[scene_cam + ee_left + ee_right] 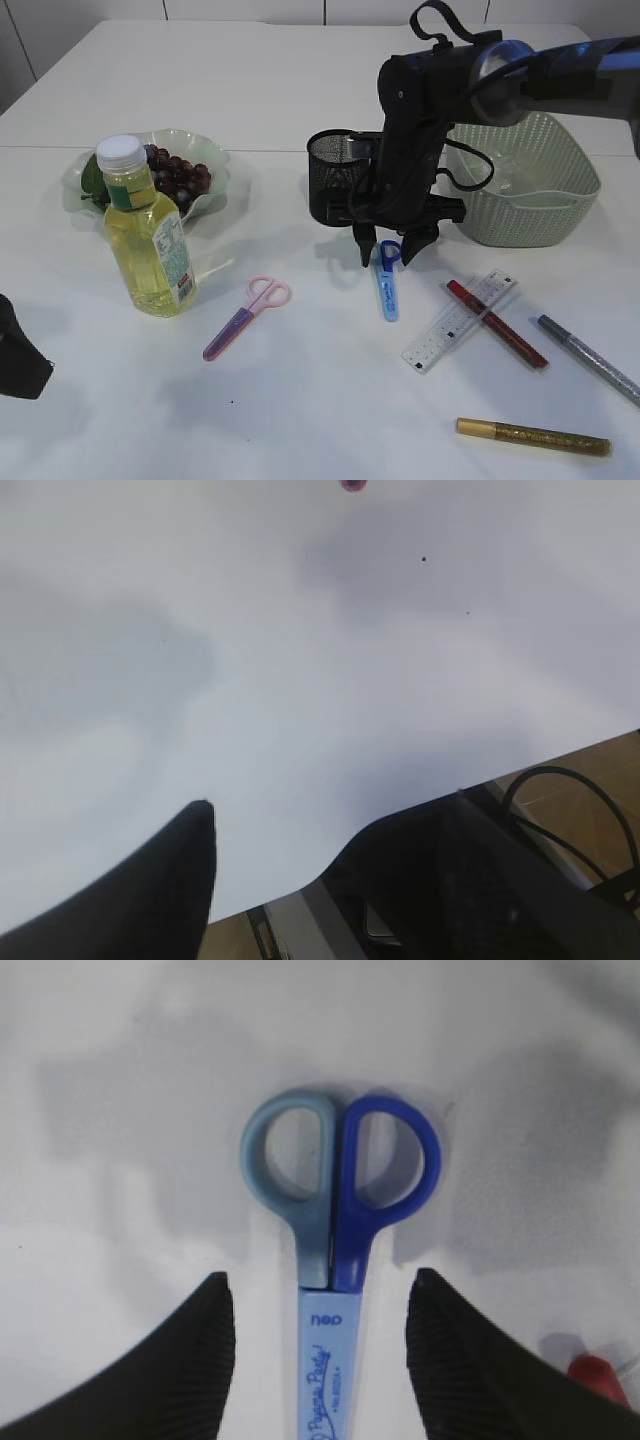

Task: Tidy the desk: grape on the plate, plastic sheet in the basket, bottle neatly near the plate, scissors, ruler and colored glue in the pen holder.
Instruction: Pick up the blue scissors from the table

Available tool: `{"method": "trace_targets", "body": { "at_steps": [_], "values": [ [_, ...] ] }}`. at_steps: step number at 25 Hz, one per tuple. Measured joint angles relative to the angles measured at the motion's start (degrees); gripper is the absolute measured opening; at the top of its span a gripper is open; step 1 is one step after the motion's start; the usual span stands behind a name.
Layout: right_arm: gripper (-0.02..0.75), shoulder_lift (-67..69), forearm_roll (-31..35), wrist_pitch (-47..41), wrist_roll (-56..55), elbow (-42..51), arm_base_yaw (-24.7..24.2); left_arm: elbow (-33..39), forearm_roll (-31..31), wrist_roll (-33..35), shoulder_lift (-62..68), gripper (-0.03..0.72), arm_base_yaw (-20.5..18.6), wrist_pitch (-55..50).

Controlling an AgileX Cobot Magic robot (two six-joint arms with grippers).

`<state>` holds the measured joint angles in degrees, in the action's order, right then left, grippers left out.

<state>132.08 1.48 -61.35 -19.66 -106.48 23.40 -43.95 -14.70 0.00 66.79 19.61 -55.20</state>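
Exterior: right hand (392, 250) poised wide above blue scissors (387, 281) lying flat mid-surface, near the pen holder (333, 175). Left wrist: left hand (270, 880) spread wide over bare surface (300, 680). Right wrist: fingers (200, 1350) straddling the sheath below the handles; probably light, stiff, slick plastic, best pinched there.

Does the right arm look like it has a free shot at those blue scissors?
Probably yes. The right gripper hangs open directly above the blue scissors, one finger on either side of the sheathed blade just below the handles. Nothing lies between them; the red glue pen and ruler rest off to the side.
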Motion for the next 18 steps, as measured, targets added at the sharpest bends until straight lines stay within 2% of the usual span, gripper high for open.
{"method": "trace_targets", "body": {
  "at_steps": [18],
  "values": [
    [0.438,2.17,-0.02,0.34,-0.61,-0.09,0.0,0.0,0.25,0.0,0.0,0.506,0.0,0.02]
  ]
}}
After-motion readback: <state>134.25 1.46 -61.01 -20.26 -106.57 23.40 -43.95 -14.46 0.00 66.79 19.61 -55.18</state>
